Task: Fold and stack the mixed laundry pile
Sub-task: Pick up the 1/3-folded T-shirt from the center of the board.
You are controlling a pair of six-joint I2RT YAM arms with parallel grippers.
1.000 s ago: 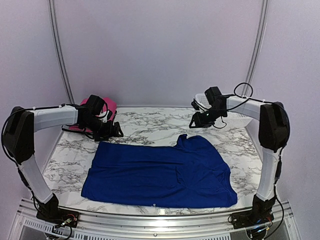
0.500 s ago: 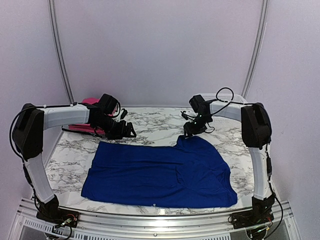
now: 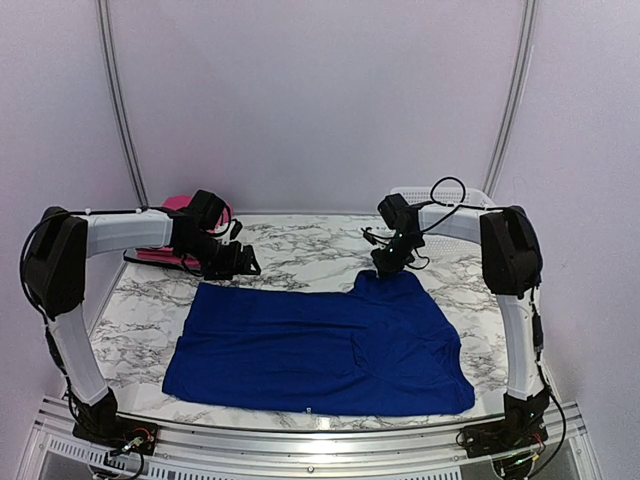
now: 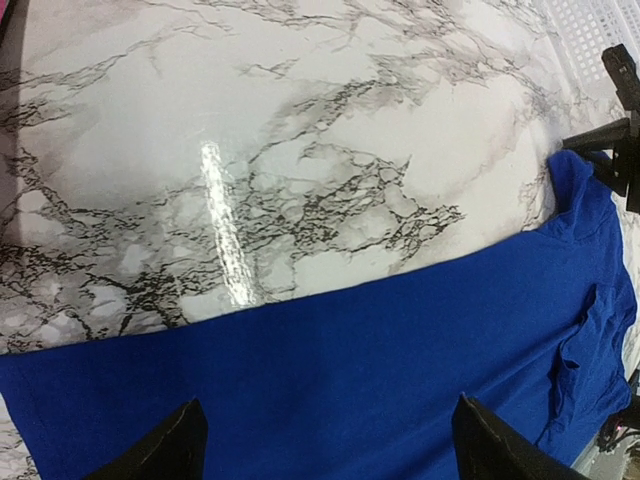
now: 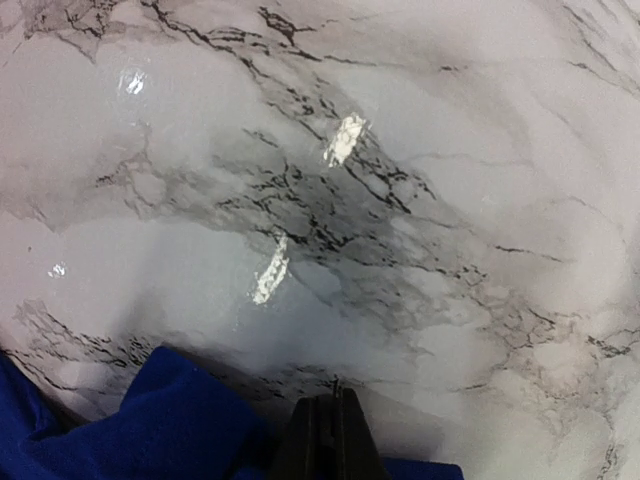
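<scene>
Blue garment (image 3: 320,340) lies spread flat on the marble table (image 3: 300,245), reaching from the near edge to about mid-table, with a small fold near its right side. My left gripper (image 4: 335,442) hangs over the garment's far left edge, jaws spread wide and nothing between them; both fingertips (image 4: 185,440) show against blue cloth in the wrist view. My right gripper (image 5: 325,425) sits at the garment's far right corner, where the cloth bunches up; its fingers are pressed together, blue cloth on either side of them, and I cannot tell whether any cloth is pinched. Further back: pink garment (image 3: 178,203) at the far left behind my left arm, white mesh basket (image 3: 415,190) at the far right
</scene>
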